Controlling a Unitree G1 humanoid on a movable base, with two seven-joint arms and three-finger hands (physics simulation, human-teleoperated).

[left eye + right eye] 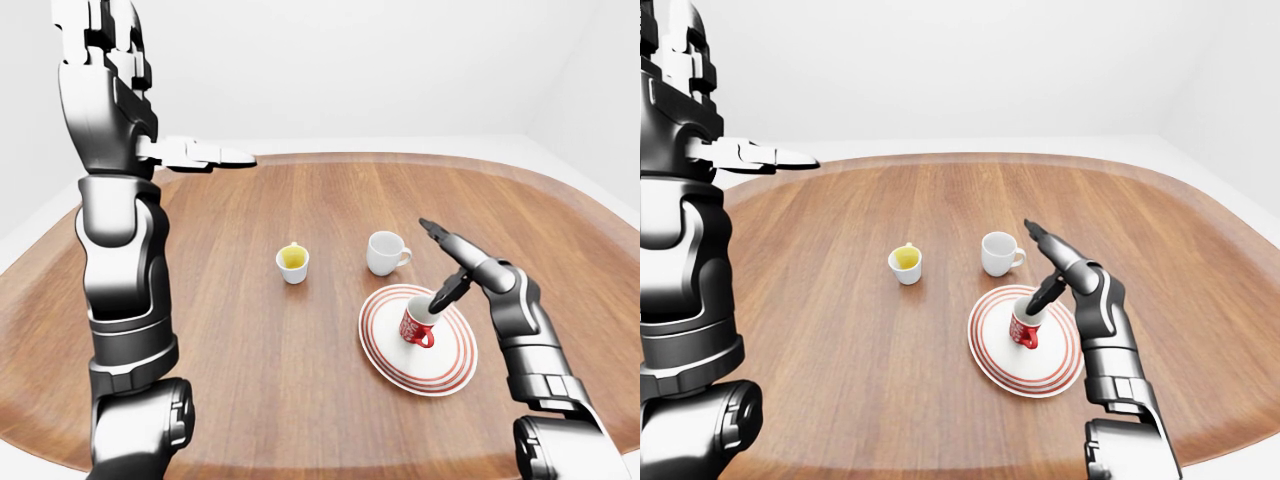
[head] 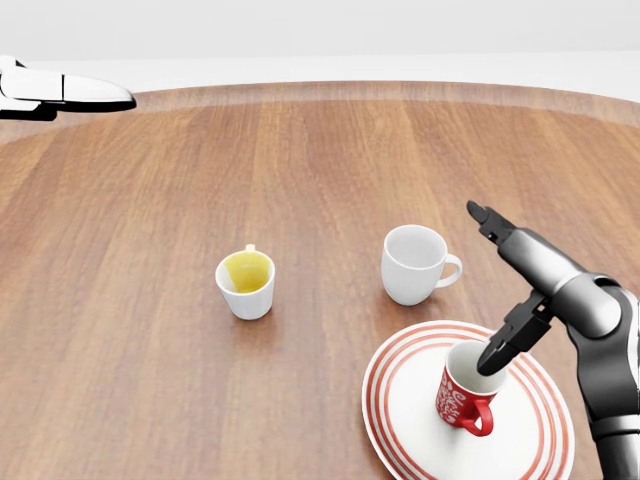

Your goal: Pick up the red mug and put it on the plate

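- Head view: red mug (image 2: 463,395) sits on the plate (image 2: 405,400), roughly plate centre, handle toward 5 o'clock, opening tipped slightly toward 1 o'clock.
- Plate is white with red rings, lying flat on the wooden surface (image 2: 300,170) at about 5 o'clock in the view, lower edge cut off by the frame.
- Right robot hand (image 2: 500,300) is spread wide: one finger stretched out toward 11 o'clock, another pointing down with its tip at or just inside the mug rim. Nothing clamped; can't tell if that tip actually touches the rim.
- Right forearm enters from the lower right, at 4 o'clock.
- White mug (image 2: 413,263) stands upright at 12 o'clock from the plate, just beside its rim, handle at 3 o'clock.
- Small white cup with yellow interior (image 2: 246,283) stands at 9 o'clock from the white mug, well apart from the plate.
- Left-eye view: left robot hand (image 1: 205,155) held up at the far edge of the surface, around 10 o'clock, fingers extended flat, holding nothing.
- Left arm (image 1: 115,250) fills the left side of that view as an upright column.
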